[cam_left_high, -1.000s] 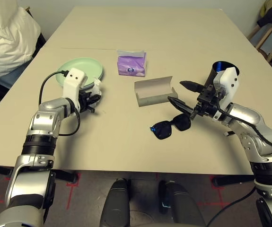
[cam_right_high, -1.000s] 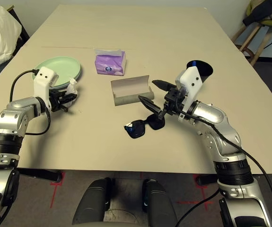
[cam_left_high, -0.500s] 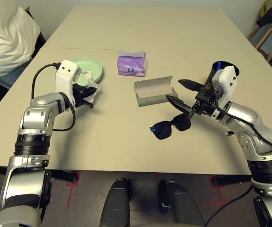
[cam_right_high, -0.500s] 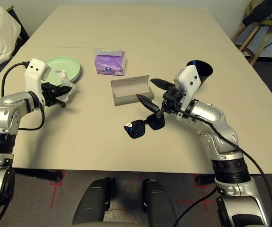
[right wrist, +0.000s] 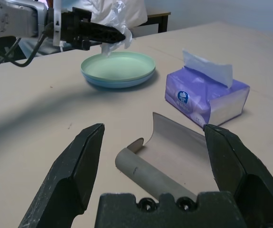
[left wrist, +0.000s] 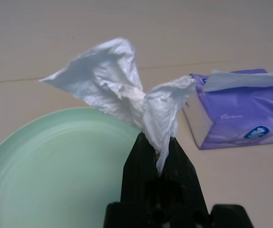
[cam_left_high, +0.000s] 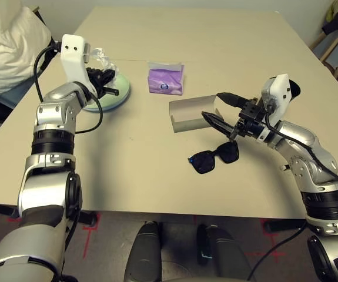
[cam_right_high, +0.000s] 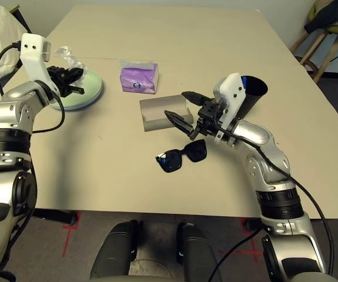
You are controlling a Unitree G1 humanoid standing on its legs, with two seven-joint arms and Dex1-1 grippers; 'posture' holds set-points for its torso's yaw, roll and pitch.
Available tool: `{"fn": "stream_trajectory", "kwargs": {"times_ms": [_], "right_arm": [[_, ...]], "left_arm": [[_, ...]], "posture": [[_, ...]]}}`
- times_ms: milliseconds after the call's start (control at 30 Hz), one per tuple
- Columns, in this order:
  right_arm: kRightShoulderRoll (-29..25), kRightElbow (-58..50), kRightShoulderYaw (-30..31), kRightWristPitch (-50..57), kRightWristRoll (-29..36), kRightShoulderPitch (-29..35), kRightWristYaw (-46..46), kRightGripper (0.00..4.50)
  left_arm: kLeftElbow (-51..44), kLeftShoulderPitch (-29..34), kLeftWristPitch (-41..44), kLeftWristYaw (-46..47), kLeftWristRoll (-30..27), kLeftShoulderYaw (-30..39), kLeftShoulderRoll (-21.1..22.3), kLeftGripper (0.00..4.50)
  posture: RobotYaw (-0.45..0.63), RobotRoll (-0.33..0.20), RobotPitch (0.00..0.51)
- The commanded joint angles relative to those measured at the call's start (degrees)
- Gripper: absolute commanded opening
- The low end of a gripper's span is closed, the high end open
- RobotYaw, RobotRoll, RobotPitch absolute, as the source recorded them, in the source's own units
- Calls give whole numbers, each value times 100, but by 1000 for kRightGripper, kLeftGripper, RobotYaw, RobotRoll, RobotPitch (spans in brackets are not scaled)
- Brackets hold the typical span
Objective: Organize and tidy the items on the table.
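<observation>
Left gripper [left wrist: 157,156] clamps the crumpled tissue [left wrist: 122,90] above the plates [cam_left_high: 111,94]. Right gripper [cam_right_high: 181,108] gapes wide over the glasses case [cam_right_high: 160,113]

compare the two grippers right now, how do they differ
The left gripper has its jaws shut on the crumpled white tissue; the right gripper has its jaws spread wide and holds nothing. The left is raised above the stacked plates, while the right hangs over the open glasses case, with the black sunglasses lying on the table nearer the robot. Both have two black fingers on a white-topped wrist.
</observation>
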Motion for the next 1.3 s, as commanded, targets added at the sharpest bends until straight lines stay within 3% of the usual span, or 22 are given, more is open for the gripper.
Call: {"fn": "stream_trajectory", "kwargs": {"times_ms": [33,267,600,733,1000,1167,1300], "right_arm": [[2,-29,33,16,14,22,12,4500],[19,-83,40,7,5,49,-11,4500],[38,-113,50,18,-6,27,-47,4500],[42,-113,44,1,-7,37,-44,4500],[33,-80,31,-43,-22,56,-31,4500],[21,-58,31,-83,-39,47,-12,4500],[6,-90,23,-60,-36,42,-16,4500]], "left_arm": [[749,-326,-384,292,186,17,10,15],[1456,-611,-958,576,305,70,39,15],[1599,-765,-1113,484,332,75,70,15],[1616,-722,-1192,508,393,50,76,1124],[1567,-612,-1465,332,432,52,86,4280],[1519,-484,-1700,194,507,1,143,4448],[1145,-189,-1876,-538,348,38,126,4448]], "posture": [[147,0,105],[139,0,102],[141,0,97],[139,0,98],[138,0,92],[141,0,91],[145,0,95]]}}
